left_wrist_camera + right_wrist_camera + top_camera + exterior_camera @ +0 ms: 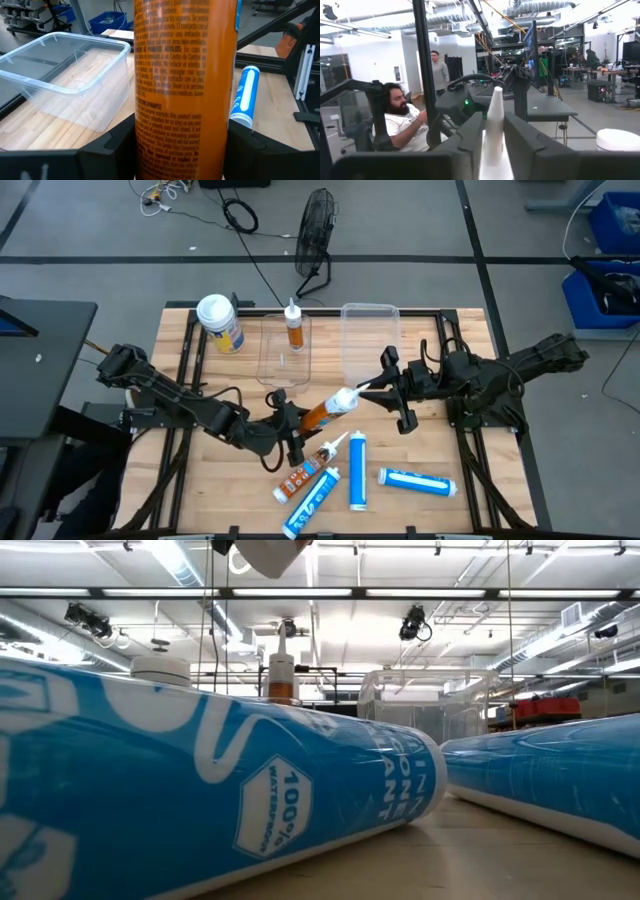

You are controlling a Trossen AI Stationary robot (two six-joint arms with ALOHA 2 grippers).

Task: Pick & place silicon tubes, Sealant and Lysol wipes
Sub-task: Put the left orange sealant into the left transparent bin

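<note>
An orange sealant tube [318, 414] with a white nozzle hangs above the table's middle, between both grippers. My left gripper [292, 432] is shut on its body; my right gripper [378, 387] is closing on its nozzle. The Lysol wipes [220, 322], a canister with a white lid, stand upright at the far left. A second orange tube [293, 326] stands in a clear container [283, 352]. Three blue silicone tubes [357, 472] [312, 502] [418, 481] and a small orange-and-white tube [308, 465] lie on their sides near the front edge. My left gripper pinches the orange tube's printed body [185, 125] between its two fingers [107, 147], coming almost level from the table's left and lying across the tube. The tube is lifted clear and slants, nozzle toward the far right. My right gripper has the white nozzle cone [495, 127] between its two fingers [470, 140], coming about level from the table's right. The nozzle's tip [497, 92] sticks out past the fingers.
A second clear container [370, 340] stands empty at the far middle. The blue tubes fill the front of the low view [200, 800]. A black frame rail [440, 360] runs along the table's right side. A seated person [402, 122] shows beyond the table.
</note>
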